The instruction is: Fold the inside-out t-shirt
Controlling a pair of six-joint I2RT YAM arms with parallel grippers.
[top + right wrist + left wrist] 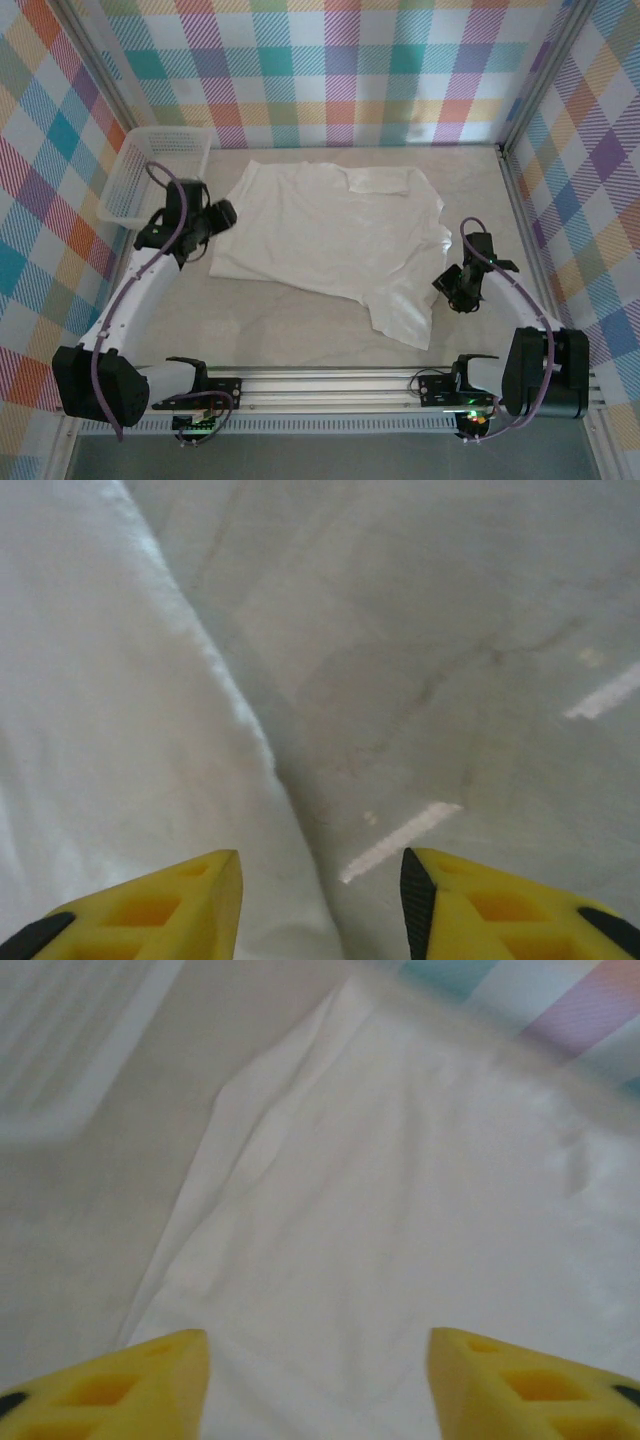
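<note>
The inside-out t-shirt (330,235) is lying spread out and mostly flat in the middle of the tabletop (300,335). Its far edge is running near the back wall, and one flap is trailing toward the near right corner. A folded-over patch is showing along its far right part.

The left gripper (222,215) is sitting at the shirt's left edge, just beside the white lattice basket (130,175) that is standing in the far left corner. In the left wrist view its yellow fingers (150,1380) are standing well apart with nothing between them, and white fabric is lying below and ahead of them.

The right gripper (452,288) is hanging at the shirt's right side, close to the trailing flap. In the right wrist view its fingers (170,905) are also standing apart and holding nothing, with the shirt's edge running between them, cloth on one side and bare tabletop on the other. Whether either gripper is touching the fabric is hard to tell from these angles.
</note>
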